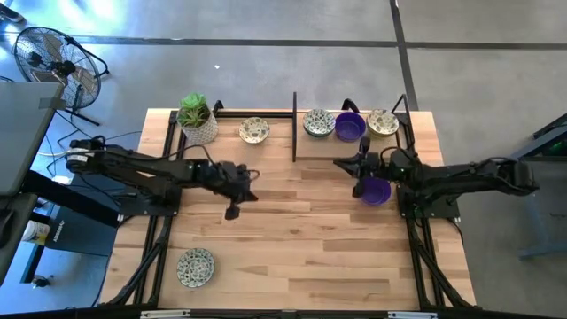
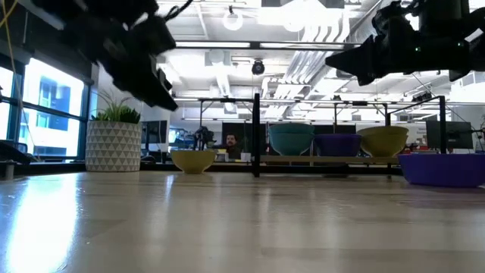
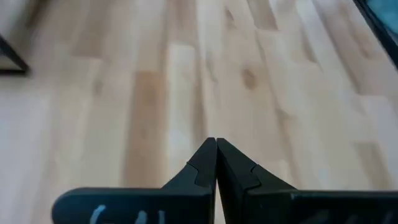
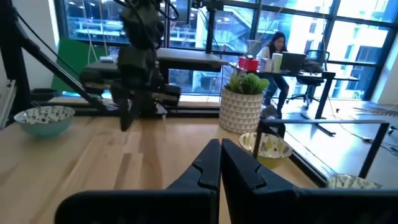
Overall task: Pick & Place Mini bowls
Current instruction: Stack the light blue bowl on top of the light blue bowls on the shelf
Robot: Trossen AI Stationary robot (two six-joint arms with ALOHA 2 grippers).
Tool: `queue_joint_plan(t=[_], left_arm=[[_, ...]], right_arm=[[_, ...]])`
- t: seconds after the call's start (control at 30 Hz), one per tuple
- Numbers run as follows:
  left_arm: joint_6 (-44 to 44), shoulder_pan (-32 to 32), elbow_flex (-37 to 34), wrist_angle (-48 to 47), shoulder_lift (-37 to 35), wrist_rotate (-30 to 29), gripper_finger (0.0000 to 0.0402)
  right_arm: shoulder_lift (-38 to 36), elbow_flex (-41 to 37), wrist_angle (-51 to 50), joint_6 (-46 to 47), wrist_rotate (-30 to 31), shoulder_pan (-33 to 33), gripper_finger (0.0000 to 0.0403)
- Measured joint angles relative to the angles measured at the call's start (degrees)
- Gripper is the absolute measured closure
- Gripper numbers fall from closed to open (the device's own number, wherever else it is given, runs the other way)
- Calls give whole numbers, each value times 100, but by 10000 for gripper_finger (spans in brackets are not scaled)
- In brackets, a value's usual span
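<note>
Several mini bowls stand on their bases. A purple bowl (image 1: pixel 376 190) (image 2: pixel 443 167) sits on the table under my right arm. Two patterned bowls (image 1: pixel 319 122) (image 1: pixel 383 122) flank a purple one (image 1: pixel 350 127) at the far right. Other patterned bowls stand far left (image 1: pixel 254 131) (image 4: pixel 267 146) and near left (image 1: pixel 195 266) (image 4: pixel 43 118). My left gripper (image 1: pixel 234 206) (image 3: pixel 216 146) (image 2: pixel 159 91) is shut, raised over bare wood left of centre. My right gripper (image 1: pixel 343 163) (image 4: pixel 220 146) (image 2: pixel 345 64) is shut, raised, just left of the purple bowl.
A white pot with a green plant (image 1: pixel 197 120) (image 4: pixel 245 99) stands at the far left corner. A black metal frame (image 1: pixel 294 128) with an upright divider runs along the far edge. Bare wood lies between the arms and toward the near edge. A person sits in the room beyond.
</note>
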Motion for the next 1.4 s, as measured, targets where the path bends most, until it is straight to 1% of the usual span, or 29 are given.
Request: queue_joint_plan(t=[0.13, 0.23, 0.33, 0.4, 0.5, 0.6, 0.7, 0.83, 0.93, 1.03, 1.17, 1.4], left_arm=[[-647, -539, 492, -1443, 28, -257, 400], [-1201, -896, 908, -2258, 103, -413, 392], [-1716, -1246, 1256, -3092, 109, -466, 373], [-2120, -1454, 1441, -3461, 107, -466, 355], [-2788, -1754, 1529, -3915, 117, -435, 325], [-3484, -2067, 1539, -4158, 118, -304, 300], [-4199, -2469, 1539, -4440, 118, -220, 284], [-5095, -3099, 1539, -4713, 118, -187, 280], [-5567, -3548, 1536, -4781, 118, -94, 279], [-5927, -3864, 1456, -4753, 118, -103, 279], [-6278, -3984, 1245, -4689, 122, -93, 279], [-6221, -3972, 821, -4004, 124, 114, 279]], right_arm=[[25, 0, 144, 0, 202, 316, 402], [27, 0, 166, -44, 252, 529, 401], [28, 0, 166, -46, 347, 702, 402], [42, 0, 170, -46, 399, 794, 402], [49, 0, 167, -46, 520, 948, 401], [48, 0, 164, -46, 654, 1116, 402], [48, 0, 164, -46, 697, 1251, 401], [48, 0, 163, -60, 698, 1402, 402], [48, 0, 164, -86, 697, 1483, 401], [48, 0, 164, -183, 697, 1505, 402], [48, 2, 166, -273, 699, 1490, 401], [48, 2, 124, -230, 653, 1492, 401]])
